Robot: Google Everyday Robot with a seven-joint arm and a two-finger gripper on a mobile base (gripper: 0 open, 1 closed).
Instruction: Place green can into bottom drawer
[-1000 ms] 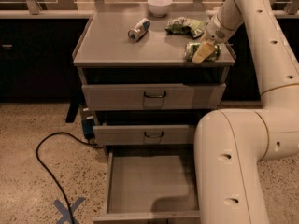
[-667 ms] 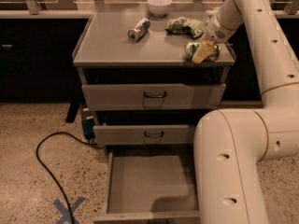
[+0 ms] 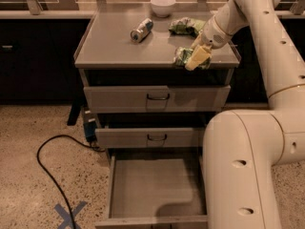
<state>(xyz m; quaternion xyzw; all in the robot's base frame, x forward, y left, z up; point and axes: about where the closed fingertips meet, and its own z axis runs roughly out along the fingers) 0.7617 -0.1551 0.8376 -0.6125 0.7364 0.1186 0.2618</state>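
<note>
The green can [image 3: 181, 56], green with pale mottling, is at the front right of the cabinet top. My gripper [image 3: 195, 57] reaches down from the right and is shut on it, with one pale finger [image 3: 199, 56] across the can's right side. The can is low over the top, near its front edge. The bottom drawer [image 3: 157, 187] is pulled fully open below, a broad grey tray with a bare floor. My arm's large white link [image 3: 238, 171] covers the drawer's right side.
A silver-white can [image 3: 141, 30] lies on the cabinet top [image 3: 109, 46]. A wrinkly green foil bag [image 3: 185, 26] and a white bowl [image 3: 162, 6] are behind. The top drawer [image 3: 157, 98] and the middle drawer [image 3: 150, 138] are nearly shut. A black cable [image 3: 52, 175] runs over the floor at left.
</note>
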